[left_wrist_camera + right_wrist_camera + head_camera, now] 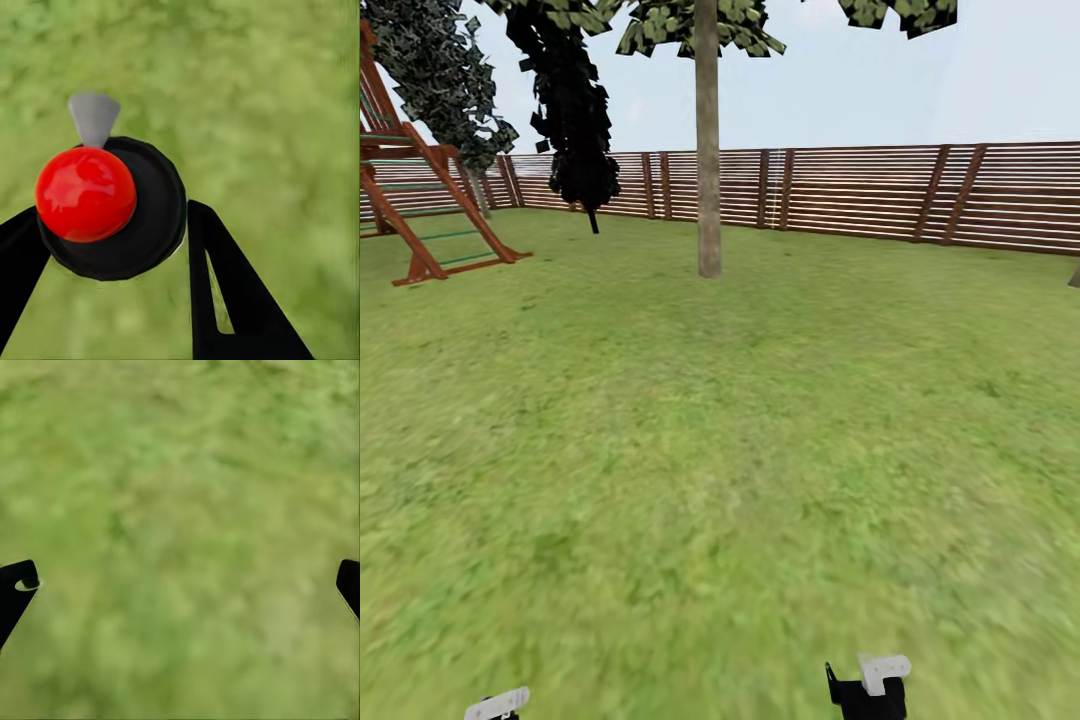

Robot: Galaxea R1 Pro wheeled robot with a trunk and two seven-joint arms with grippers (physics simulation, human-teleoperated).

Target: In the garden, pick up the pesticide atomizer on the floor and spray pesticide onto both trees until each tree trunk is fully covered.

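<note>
Carrying the atomizer (112,206) clamped in the left gripper (112,247), right gripper (180,585) spread wide, facing the trunk (708,150) at upper centre, ready for spraying.

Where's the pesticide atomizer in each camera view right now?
Head view: too unclear to pick it out near the bottom edge.
Left wrist view: atomizer, left of centre, gripped by the left gripper.
Right wrist view: lawn between the open right gripper.
Shared landmark: the lawn.

The left gripper (105,247) is showing flat black wedge fingers (240,300), one slotted; the right gripper (180,585) is showing black fingertips (15,585).
</note>
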